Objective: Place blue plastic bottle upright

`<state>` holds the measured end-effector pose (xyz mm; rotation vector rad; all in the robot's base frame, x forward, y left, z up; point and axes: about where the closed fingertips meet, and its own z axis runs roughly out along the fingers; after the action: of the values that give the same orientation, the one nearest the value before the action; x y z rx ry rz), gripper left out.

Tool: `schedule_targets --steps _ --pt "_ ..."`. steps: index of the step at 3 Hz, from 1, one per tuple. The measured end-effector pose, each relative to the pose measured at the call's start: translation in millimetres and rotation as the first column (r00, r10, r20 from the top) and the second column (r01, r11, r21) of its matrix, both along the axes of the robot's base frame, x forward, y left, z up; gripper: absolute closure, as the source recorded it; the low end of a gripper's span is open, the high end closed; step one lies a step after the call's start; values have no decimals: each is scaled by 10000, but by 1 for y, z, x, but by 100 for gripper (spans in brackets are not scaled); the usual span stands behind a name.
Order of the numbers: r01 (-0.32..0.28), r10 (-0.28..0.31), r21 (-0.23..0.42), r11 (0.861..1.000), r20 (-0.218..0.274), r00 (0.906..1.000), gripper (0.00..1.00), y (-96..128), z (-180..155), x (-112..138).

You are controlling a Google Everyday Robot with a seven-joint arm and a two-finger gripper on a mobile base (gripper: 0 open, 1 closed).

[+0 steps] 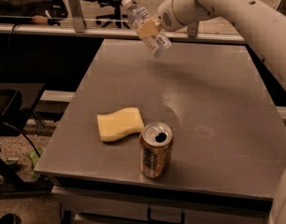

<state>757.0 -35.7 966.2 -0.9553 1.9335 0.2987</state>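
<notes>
The blue plastic bottle (146,27) is a small clear ribbed bottle with a white cap and a pale label. It hangs in the air above the far part of the table, tilted, cap up and to the left. My gripper (148,28) is shut on the bottle around its middle, with tan fingers (147,29) across the label. The white arm comes in from the upper right.
A grey table (218,101) fills the view. A yellow sponge (118,123) lies near the front left. An orange-brown soda can (155,150) stands upright beside it near the front edge. A rail and chairs stand behind the table.
</notes>
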Motion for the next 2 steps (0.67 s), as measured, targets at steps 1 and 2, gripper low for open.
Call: schedule_targets --steps 1,2 --pt "-461 456 31 9989 921 9947 100 -6 7 -12" --pt "-280 259 55 9996 2351 9716 100 -12 6 -27"
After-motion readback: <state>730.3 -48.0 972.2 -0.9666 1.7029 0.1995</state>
